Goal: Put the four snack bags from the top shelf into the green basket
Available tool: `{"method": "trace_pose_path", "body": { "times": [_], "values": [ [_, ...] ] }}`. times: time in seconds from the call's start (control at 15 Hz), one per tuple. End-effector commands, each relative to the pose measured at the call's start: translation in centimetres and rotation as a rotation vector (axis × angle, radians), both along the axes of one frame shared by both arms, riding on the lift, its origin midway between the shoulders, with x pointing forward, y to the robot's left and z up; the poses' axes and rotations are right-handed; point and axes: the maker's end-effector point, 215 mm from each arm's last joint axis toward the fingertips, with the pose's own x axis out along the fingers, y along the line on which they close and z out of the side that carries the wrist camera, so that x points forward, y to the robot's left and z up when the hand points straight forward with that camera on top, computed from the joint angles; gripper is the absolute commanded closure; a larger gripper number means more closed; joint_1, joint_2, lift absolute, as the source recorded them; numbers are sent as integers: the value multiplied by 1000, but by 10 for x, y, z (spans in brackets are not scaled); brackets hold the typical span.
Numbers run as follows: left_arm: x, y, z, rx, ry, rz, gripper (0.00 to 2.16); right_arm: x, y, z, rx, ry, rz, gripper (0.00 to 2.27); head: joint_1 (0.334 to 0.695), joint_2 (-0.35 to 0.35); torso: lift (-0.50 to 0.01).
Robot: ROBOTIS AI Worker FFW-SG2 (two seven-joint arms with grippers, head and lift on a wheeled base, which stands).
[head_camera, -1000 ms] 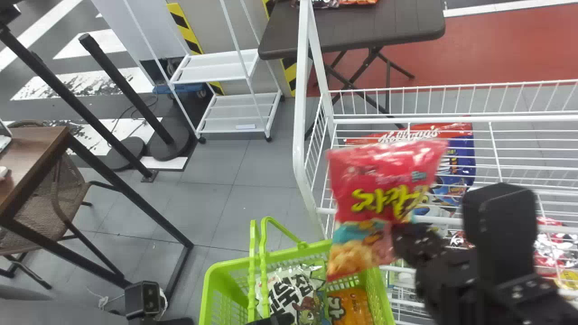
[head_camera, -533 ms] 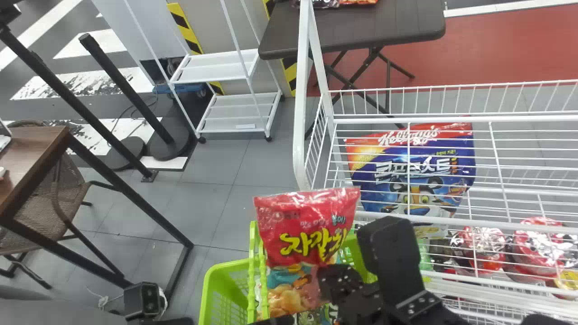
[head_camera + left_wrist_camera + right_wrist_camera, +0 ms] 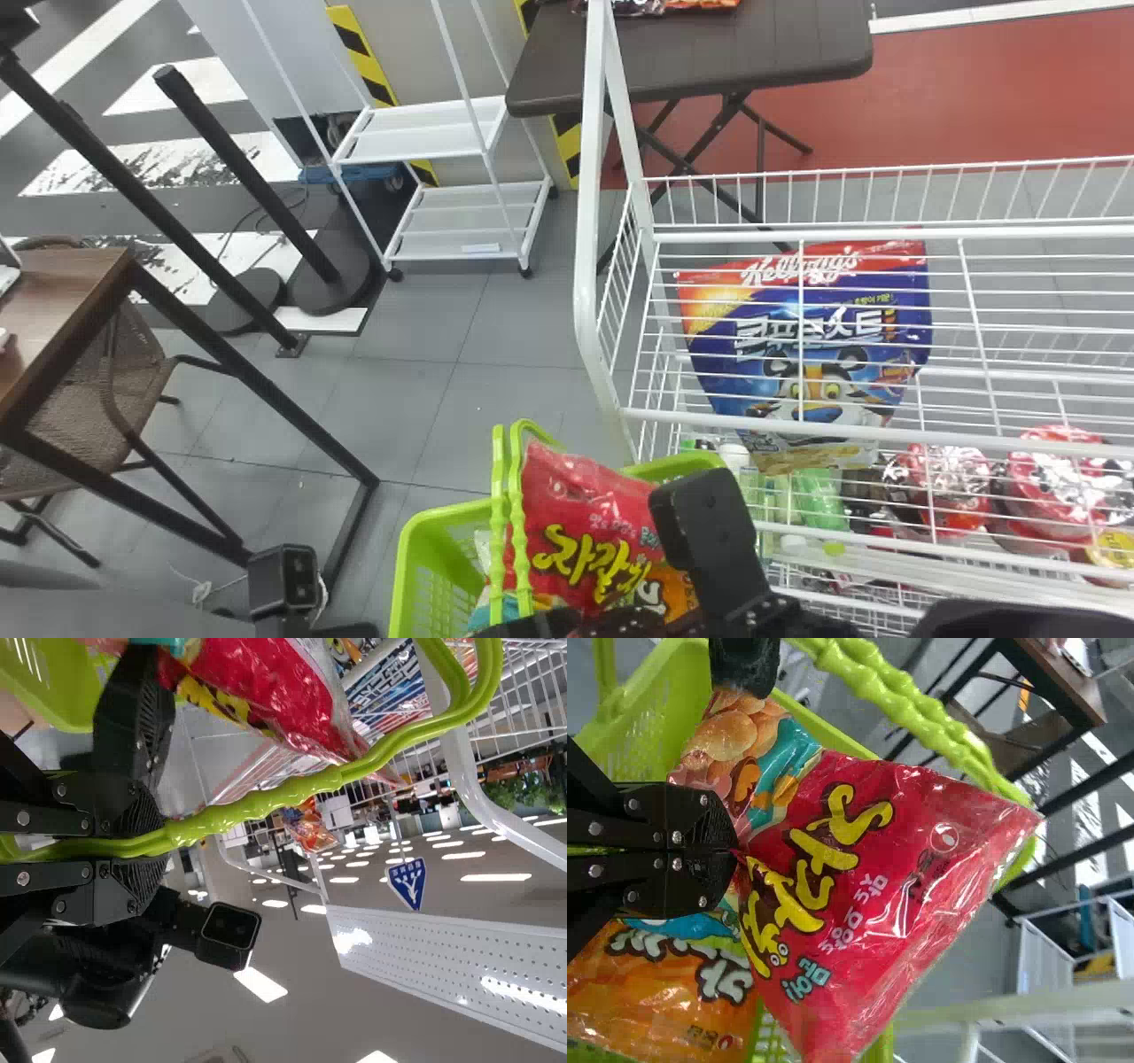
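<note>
At basket (image 3: 421, 540), right jaws closed, pinching red bag (image 3: 576, 514)

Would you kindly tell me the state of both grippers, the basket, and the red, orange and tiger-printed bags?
Left gripper, shut on the basket handles
Right gripper, shut on the red snack bag
Green basket, upright, handles raised
Red snack bag, held, tilted
Orange snack bag, in basket
Tiger-printed cereal bag, on wire shelf

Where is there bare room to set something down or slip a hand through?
Grey floor lies open between the wooden table and the wire rack. Inside the green basket, a strip by its left wall looks free; right of it the red bag crowds the orange bag.
</note>
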Motion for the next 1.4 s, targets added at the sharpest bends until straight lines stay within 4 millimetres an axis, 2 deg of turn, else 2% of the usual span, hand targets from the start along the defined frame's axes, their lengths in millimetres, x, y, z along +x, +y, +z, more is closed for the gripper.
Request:
{"method": "trace_pose_path", "body": {
  "times": [0.0, 0.13, 0.33, 0.4, 0.53, 0.6, 0.67, 0.73, 0.8, 1.0, 1.07, 1.2, 1.33],
  "values": [
    [0, 0, 2, -10, -5, 1, 2148, 1, -3, -5, -12, 14, 13, -2, 695, 350, -1],
    [1, 1, 2, -9, -6, 4, 2148, -9, -26, 0, -55, 33, 46, -2, 695, 350, -1],
    [1, 1, 2, -8, -7, 4, 2148, -28, -77, 13, -112, 98, 84, 63, 695, 350, -1],
    [1, 1, 2, -10, -7, 2, 2148, -26, -88, 25, -79, 110, 67, 63, 695, 350, -1],
    [2, 1, 2, -9, -8, 2, 2148, -3, -119, 43, -50, 78, -31, 63, 695, 350, -1],
    [2, 1, 3, -8, -9, 2, 2148, 18, -139, 54, -45, 36, -101, 63, 695, 350, -1],
    [2, 0, 3, -9, -9, 1, 2148, 51, -160, 67, -38, -37, -202, 66, 695, 350, -1],
    [2, 0, 3, -9, -9, 1, 2148, 75, -182, 71, -62, -94, -281, 66, 695, 350, -1],
    [2, 0, 3, -9, -9, 1, 2148, 100, -212, 71, -123, -158, -366, 66, 695, 350, -1],
    [2, 1, 3, -12, -9, 4, 2148, 157, -298, 69, -304, -309, -574, 70, 695, 350, -1],
    [2, 1, 3, -13, -9, 5, 2148, 181, -326, 75, -318, -367, -652, 70, 695, 258, -1],
    [3, 1, 3, -13, -13, 5, 2148, 213, -373, 74, -359, -416, -751, 73, 695, 152, -1],
    [3, 0, 3, -14, -12, 2, 2148, 240, -410, 73, -403, -459, -819, 73, 695, 53, -1]
  ]
}}
